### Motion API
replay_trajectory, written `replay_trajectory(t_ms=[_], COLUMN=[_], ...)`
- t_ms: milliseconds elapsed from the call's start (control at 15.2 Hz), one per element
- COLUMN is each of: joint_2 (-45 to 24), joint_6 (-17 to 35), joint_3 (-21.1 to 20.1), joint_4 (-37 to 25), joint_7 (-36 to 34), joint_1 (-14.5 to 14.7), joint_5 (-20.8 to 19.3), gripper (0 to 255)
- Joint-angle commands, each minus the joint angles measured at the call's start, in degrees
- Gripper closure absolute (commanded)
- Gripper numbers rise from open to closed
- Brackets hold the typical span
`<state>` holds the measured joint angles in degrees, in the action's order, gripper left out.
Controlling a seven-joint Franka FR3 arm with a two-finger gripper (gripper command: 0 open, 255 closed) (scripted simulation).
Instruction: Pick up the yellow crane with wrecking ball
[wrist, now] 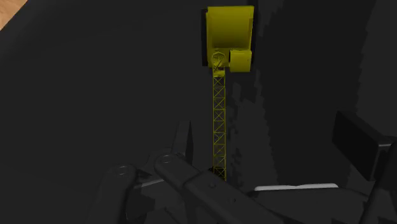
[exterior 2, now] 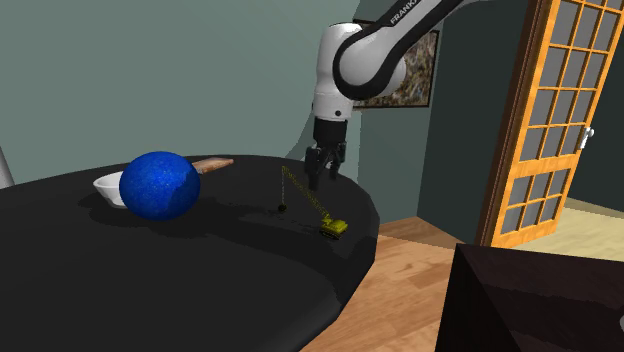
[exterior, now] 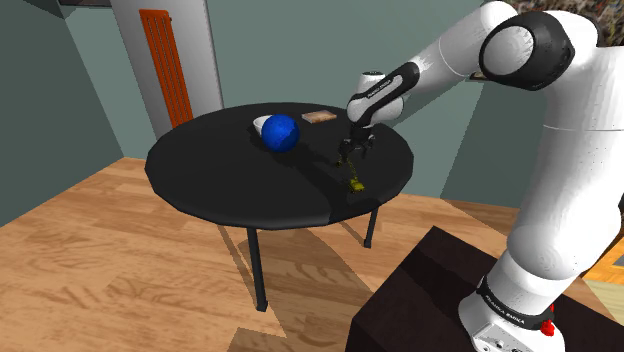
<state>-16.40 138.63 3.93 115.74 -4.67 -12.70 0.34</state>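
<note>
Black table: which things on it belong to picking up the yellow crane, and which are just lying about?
For the job: yellow crane; gripper, open.
Lying about: blue ball; white bowl; brown flat piece.

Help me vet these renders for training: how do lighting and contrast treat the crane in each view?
Shoulder view: the crane looks small and dull on the black table. Second exterior view: evenly lit, its yellow stands out. Wrist view: dim overall, the crane bright against the near-black table.
</note>
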Motion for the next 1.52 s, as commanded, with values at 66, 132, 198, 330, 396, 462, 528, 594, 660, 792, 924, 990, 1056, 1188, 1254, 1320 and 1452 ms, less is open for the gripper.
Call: replay_trajectory(t_ms=[66,132,198,330,396,462,528,594,660,792,924,990,1056,1188,1254,1320,1452], joint_2=[-5.44,-7.37,-8.02,-8.98,-9.47,-9.97,-10.47,-11.00,-11.83,-11.82,-11.91,-11.91,-11.92,-11.93,-11.94,-11.94,-11.82], joint_6=[1.25,1.58,1.67,2.87,3.47,4.06,4.65,5.22,6.13,6.13,6.12,6.11,6.11,6.11,6.12,6.11,6.13], joint_3=[0.68,0.86,0.91,0.84,0.81,0.77,0.74,0.70,0.64,0.64,0.64,0.64,0.64,0.64,0.64,0.64,0.64], joint_4=[-5.19,-7.12,-7.79,-7.54,-7.44,-7.35,-7.25,-7.21,-7.13,-7.13,-7.22,-7.23,-7.24,-7.25,-7.25,-7.26,-7.13], joint_7=[-0.19,-0.30,-0.34,-0.28,-0.26,-0.23,-0.20,-0.17,-0.13,-0.13,-0.10,-0.10,-0.10,-0.10,-0.09,-0.09,-0.13], joint_1=[-1.17,-1.56,-1.70,-1.75,-1.78,-1.80,-1.83,-1.86,-1.91,-1.91,-1.94,-1.94,-1.94,-1.94,-1.94,-1.94,-1.91], joint_5=[0.83,1.14,1.24,1.34,1.39,1.45,1.50,1.56,1.64,1.64,1.65,1.65,1.65,1.65,1.65,1.65,1.64], gripper=[0,0,0,0,0,0,0,0,0,0,255,255,255,255,255,255,255])
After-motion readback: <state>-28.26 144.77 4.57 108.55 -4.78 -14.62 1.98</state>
